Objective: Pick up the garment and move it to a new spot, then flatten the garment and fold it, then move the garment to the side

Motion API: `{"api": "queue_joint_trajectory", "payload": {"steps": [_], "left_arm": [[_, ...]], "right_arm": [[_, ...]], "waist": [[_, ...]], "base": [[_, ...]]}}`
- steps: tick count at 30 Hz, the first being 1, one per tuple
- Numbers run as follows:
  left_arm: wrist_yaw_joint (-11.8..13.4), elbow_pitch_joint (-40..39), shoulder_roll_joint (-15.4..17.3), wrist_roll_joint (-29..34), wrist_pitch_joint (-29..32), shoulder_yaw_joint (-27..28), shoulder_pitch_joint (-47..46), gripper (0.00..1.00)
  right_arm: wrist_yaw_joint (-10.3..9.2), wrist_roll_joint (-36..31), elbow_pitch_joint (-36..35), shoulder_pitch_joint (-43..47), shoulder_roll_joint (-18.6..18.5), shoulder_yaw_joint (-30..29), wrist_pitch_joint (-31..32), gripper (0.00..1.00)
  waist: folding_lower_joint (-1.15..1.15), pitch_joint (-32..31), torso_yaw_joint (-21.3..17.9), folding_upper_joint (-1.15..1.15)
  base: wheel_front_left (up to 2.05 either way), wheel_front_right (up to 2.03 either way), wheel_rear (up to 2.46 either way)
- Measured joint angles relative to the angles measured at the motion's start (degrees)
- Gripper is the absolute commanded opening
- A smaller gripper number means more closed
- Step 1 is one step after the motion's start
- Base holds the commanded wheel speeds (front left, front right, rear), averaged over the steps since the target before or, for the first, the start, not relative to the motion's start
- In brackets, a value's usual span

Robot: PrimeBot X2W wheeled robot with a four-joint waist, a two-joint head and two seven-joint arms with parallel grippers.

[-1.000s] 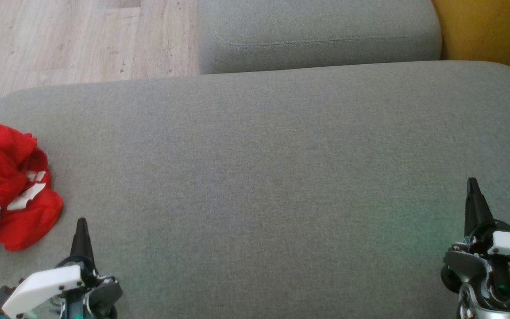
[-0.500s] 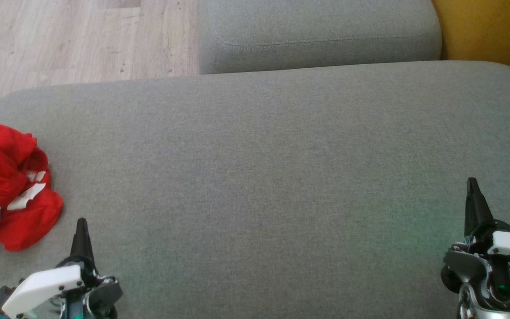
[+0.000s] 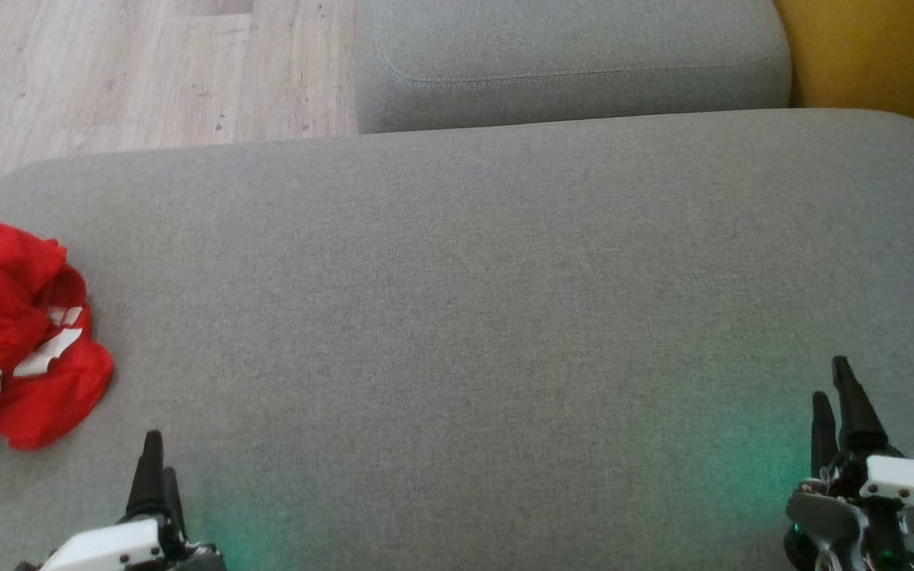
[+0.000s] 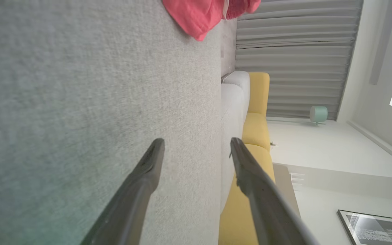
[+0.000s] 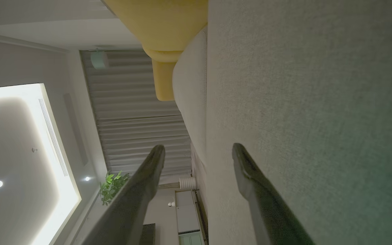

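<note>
Garment (image 3: 13, 317) on grey cushion (image 3: 505, 277), floor (image 3: 108, 71) beyond

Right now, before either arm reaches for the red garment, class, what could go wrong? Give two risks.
1. The red garment lies crumpled at the left edge of the grey cushion, near the wooden floor; a careless drag might tip it off.
2. It is bunched in layers, so the open left gripper may pinch several folds, making flattening harder.
</note>
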Motion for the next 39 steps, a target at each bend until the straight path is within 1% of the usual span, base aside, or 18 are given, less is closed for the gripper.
{"api": "queue_joint_trajectory", "payload": {"steps": [7, 22, 30, 39], "left_arm": [[0.0, -0.2, 0.0, 2.8, -1.2, 0.0, 0.1, 1.0], [0.0, -0.3, 0.0, 15.1, -3.7, -0.1, 0.0, 1.0], [0.0, -0.4, 0.0, 22.3, -4.8, -0.3, -0.1, 1.0], [0.4, -0.4, 0.0, 28.5, -6.3, -0.6, -0.3, 1.0]], "right_arm": [[0.0, -2.4, 0.0, 0.1, 0.0, 0.8, -1.1, 1.0], [0.0, -13.0, 0.7, -1.0, -0.1, 2.0, -3.7, 1.0], [0.0, -19.7, 0.8, -1.3, -0.1, 3.4, -4.9, 1.0], [0.0, -25.8, 1.3, -1.5, -0.1, 3.9, -6.3, 1.0]], "waist": [[0.0, 0.0, -0.1, 0.0], [0.0, 0.1, -0.2, 0.0], [0.0, 0.3, -0.3, 0.0], [0.0, 0.4, -0.3, 0.0]], "base": [[0.0, 0.0, 0.0], [0.0, 0.0, 0.0], [0.0, 0.0, 0.0], [0.0, 0.0, 0.0]]}}
